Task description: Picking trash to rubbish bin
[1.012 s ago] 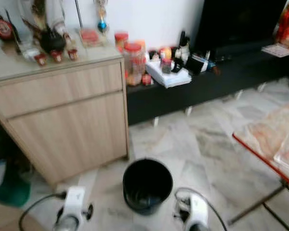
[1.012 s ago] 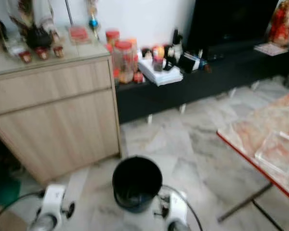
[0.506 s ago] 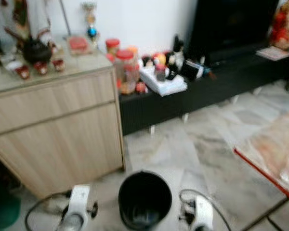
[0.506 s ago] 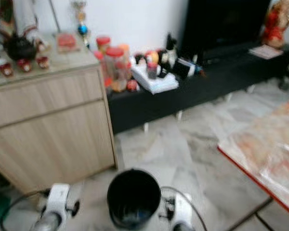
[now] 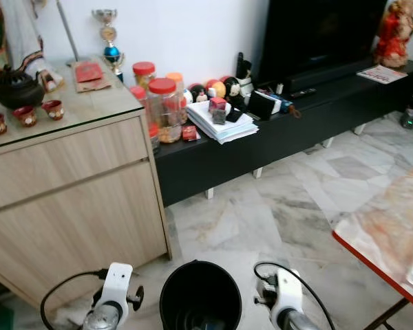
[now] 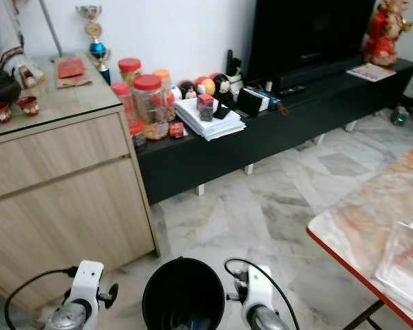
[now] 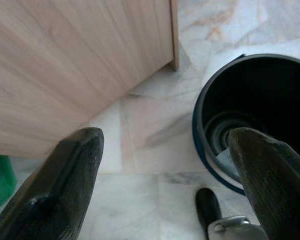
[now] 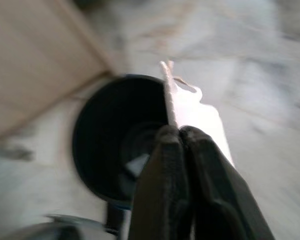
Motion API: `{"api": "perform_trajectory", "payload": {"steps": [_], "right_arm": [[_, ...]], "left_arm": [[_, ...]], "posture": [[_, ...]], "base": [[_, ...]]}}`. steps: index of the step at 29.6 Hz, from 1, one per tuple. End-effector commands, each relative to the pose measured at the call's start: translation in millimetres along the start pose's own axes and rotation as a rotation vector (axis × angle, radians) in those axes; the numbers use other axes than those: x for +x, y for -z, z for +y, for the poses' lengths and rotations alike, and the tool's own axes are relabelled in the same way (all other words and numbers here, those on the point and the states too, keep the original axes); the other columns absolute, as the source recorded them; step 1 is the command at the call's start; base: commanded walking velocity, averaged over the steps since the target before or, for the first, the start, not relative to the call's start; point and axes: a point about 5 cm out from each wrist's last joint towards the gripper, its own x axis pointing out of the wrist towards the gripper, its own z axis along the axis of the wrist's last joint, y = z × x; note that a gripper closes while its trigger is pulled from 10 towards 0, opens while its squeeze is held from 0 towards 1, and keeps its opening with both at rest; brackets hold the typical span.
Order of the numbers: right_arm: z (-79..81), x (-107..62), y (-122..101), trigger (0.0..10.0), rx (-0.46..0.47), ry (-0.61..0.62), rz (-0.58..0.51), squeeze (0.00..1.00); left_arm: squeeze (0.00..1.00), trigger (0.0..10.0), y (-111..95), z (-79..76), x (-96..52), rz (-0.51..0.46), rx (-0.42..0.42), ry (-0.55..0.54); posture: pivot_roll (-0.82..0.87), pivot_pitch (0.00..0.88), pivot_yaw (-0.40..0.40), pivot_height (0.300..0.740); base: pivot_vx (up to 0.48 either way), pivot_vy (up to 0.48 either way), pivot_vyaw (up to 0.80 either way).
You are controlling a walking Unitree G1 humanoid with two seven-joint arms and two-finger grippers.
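A black round rubbish bin stands on the marble floor just in front of me, between my two arms. My right gripper is shut on a white scrap of paper, held beside and above the bin's rim. A pale scrap lies at the bin's bottom. My left gripper is open with nothing between its fingers, hanging over the floor next to the bin. The left arm and right arm flank the bin.
A light wood cabinet stands close on the left, with a teapot and cups on top. Behind runs a low black TV bench with jars and papers. A red-edged table juts in at the right.
The camera has shifted and the picture is sharper; the bin now sits lower in the head views. Both arms stay on either side of the bin.
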Motion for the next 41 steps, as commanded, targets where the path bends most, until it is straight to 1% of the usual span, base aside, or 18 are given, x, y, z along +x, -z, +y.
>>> {"api": "perform_trajectory", "payload": {"steps": [1, 3, 4, 6, 7, 8, 9, 10, 12, 16, 18, 21, 26, 29, 35, 40, 41], "right_arm": [[1.3, 0.9, -3.6, 10.0, -0.026, -0.015, -0.002, 0.00], [6.7, 3.0, -10.0, 10.0, -0.041, -0.036, -0.017, 0.00], [6.7, 3.0, -10.0, 10.0, -0.041, -0.036, -0.017, 0.00], [14.6, 5.5, -17.2, 10.0, -0.069, -0.066, -0.030, 0.00], [14.6, 5.5, -17.2, 10.0, -0.069, -0.066, -0.030, 0.00], [25.9, 8.6, -26.7, 10.0, -0.112, -0.105, -0.045, 0.00], [25.9, 8.6, -26.7, 10.0, -0.112, -0.105, -0.045, 0.00], [35.4, 10.6, -33.6, 10.0, -0.147, -0.135, -0.053, 0.00], [39.9, 11.4, -36.1, 10.0, -0.169, -0.150, -0.055, 0.00], [52.6, 12.9, -42.1, 10.0, -0.207, -0.195, -0.064, 0.00], [60.1, 13.4, -44.1, 10.0, -0.241, -0.223, -0.065, 0.00], [73.0, 14.0, -48.4, 10.0, -0.293, -0.266, -0.071, 0.00], [86.5, 14.6, -54.3, 10.0, -0.356, -0.283, -0.087, 0.00], [92.4, 14.8, -57.5, 10.0, -0.358, -0.286, -0.095, 0.00], [98.4, 14.6, -59.2, 10.0, -0.361, -0.294, -0.104, 0.00], [100.3, 14.4, -58.0, 10.0, -0.354, -0.296, -0.103, 0.00], [101.1, 14.4, -57.6, 10.0, -0.347, -0.298, -0.103, 0.53]], "left_arm": [[0.00, 10.0, -10.5, -9.1, 3.5, -0.037, 0.032, 0.060], [0.00, 10.0, -17.7, -13.0, 5.6, -0.059, 0.014, 0.092], [0.00, 10.0, -17.7, -13.0, 5.6, -0.059, 0.014, 0.092], [0.00, 10.0, -27.5, -18.9, 8.2, -0.089, -0.003, 0.140], [0.00, 10.0, -27.5, -18.9, 8.2, -0.089, -0.003, 0.140], [0.00, 10.0, -39.3, -29.1, 10.8, -0.123, 0.018, 0.216], [0.00, 10.0, -39.3, -29.1, 10.8, -0.123, 0.018, 0.216], [0.00, 10.0, -45.6, -39.2, 11.8, -0.135, 0.058, 0.286], [0.00, 10.0, -47.0, -44.1, 11.8, -0.134, 0.075, 0.321], [0.00, 10.0, -47.8, -53.2, 10.8, -0.135, 0.074, 0.396], [0.00, 10.0, -46.1, -56.6, 9.8, -0.129, 0.077, 0.428], [0.00, 10.0, -43.5, -58.6, 8.8, -0.120, 0.085, 0.450], [0.00, 10.0, -37.6, -59.1, 6.9, -0.104, 0.085, 0.472], [0.00, 10.0, -33.2, -58.5, 5.4, -0.095, 0.085, 0.477], [0.00, 10.0, -28.6, -60.0, 3.6, -0.088, 0.088, 0.487], [0.00, 10.0, -25.5, -61.5, 2.3, -0.083, 0.107, 0.497], [0.00, 10.0, -24.3, -61.9, 1.8, -0.082, 0.110, 0.499]], "posture": [[0.03, 0.026, -0.006, 0.740], [0.03, 0.026, -0.008, 0.740], [0.03, 0.026, -0.008, 0.740], [0.03, 0.025, -0.012, 0.740], [0.03, 0.025, -0.012, 0.740], [0.03, 0.025, -0.015, 0.740], [0.03, 0.025, -0.015, 0.740], [0.04, 0.026, -0.017, 0.740], [0.04, 0.027, -0.019, 0.740], [0.04, 0.029, -0.026, 0.740], [0.04, 0.030, -0.028, 0.740], [0.05, 0.032, -0.034, 0.740], [0.07, 0.038, -0.041, 0.740], [0.08, 0.044, -0.041, 0.740], [0.08, 0.053, -0.042, 0.740], [0.09, 0.057, -0.042, 0.740], [0.10, 0.058, -0.042, 0.740]], "base": [[0.000, 0.000, 0.00], [0.000, 0.000, 0.00], [0.000, 0.000, 0.00], [0.000, 0.000, 0.00], [0.000, 0.000, 0.00], [0.000, 0.000, 0.00], [0.000, 0.000, 0.00], [0.000, 0.000, 0.00], [0.000, 0.000, 0.00], [0.000, 0.000, 0.00], [0.000, 0.000, 0.00], [0.000, 0.000, 0.00], [0.000, 0.000, 0.00], [0.000, 0.000, 0.00], [0.000, 0.000, 0.00], [0.000, 0.000, 0.00], [0.000, 0.000, 0.00]]}}
